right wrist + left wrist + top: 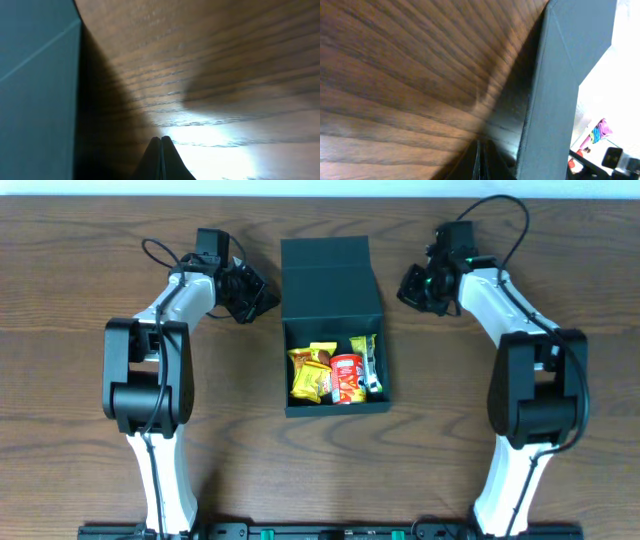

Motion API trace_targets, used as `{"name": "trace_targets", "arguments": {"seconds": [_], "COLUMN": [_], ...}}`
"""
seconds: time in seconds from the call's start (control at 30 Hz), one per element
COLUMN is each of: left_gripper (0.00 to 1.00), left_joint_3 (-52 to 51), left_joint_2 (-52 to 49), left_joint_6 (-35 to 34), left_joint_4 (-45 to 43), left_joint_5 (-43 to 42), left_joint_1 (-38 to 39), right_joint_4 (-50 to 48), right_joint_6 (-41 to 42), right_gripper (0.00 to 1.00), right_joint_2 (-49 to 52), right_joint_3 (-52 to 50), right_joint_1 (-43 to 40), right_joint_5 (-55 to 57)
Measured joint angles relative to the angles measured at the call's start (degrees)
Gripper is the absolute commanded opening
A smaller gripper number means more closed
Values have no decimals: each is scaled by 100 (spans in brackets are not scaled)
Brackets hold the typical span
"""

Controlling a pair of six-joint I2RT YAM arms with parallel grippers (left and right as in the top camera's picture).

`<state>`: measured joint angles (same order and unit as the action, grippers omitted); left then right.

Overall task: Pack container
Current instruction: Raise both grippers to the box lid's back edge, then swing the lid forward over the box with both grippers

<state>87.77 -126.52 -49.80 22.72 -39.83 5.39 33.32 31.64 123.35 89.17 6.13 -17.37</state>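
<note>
Overhead: container (333, 330) sits mid-table (80, 240) between the two arms. Lid (325, 275) is open on the far side, and the open compartment faces up on the near side. Inside, yellow packets (310, 375) sit at left, a red can (347, 378) in the middle and a green-edged packet (370, 363) at right, all packed close together. Left gripper (255, 295) is just beside the container's left wall at the far end, not clearly touching. Right gripper (412, 285) is near the right wall at the far end, with a small gap. Finger state is too small to read from this view. Left wrist: the fingers (470, 165) are pressed together with nothing between them, low over the wood grain. The teal container wall fills the right of the frame, close by. The tips lie in its shadow, and contact with the wall can't be confirmed. There are blurred coloured bits at lower right, not identifiable. Right wrist: the fingers (152, 160) are also pressed together and empty, pointing along the table. The container wall is at the left of the frame, with a dark shadow strip between it and the tips, so they look apart.
</note>
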Motion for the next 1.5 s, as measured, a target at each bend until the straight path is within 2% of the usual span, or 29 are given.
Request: {"name": "trace_targets", "arguments": {"seconds": [0.5, 0.87, 1.3, 1.5], "left_gripper": [6, 6, 6, 6], "left_joint_3": [0, -15, -24, -24], "left_joint_2": [0, -15, -20, -20], "left_joint_6": [-422, -922, -1357, -1458], "left_joint_4": [-227, -1353, -2481, -2549], "left_joint_5": [168, -103, -994, -1567], "left_joint_1": [291, 225, 195, 216], "right_joint_4": [-470, -1145, -1475, -1475], "right_joint_6": [363, 815, 1207, 1414], "right_gripper": [1, 1, 1, 1], "right_joint_2": [52, 79, 79, 79], "right_joint_3": [0, 0, 0, 0], "right_joint_1": [258, 48, -367, -551], "right_joint_5": [-518, -1139, -2426, -3482]}}
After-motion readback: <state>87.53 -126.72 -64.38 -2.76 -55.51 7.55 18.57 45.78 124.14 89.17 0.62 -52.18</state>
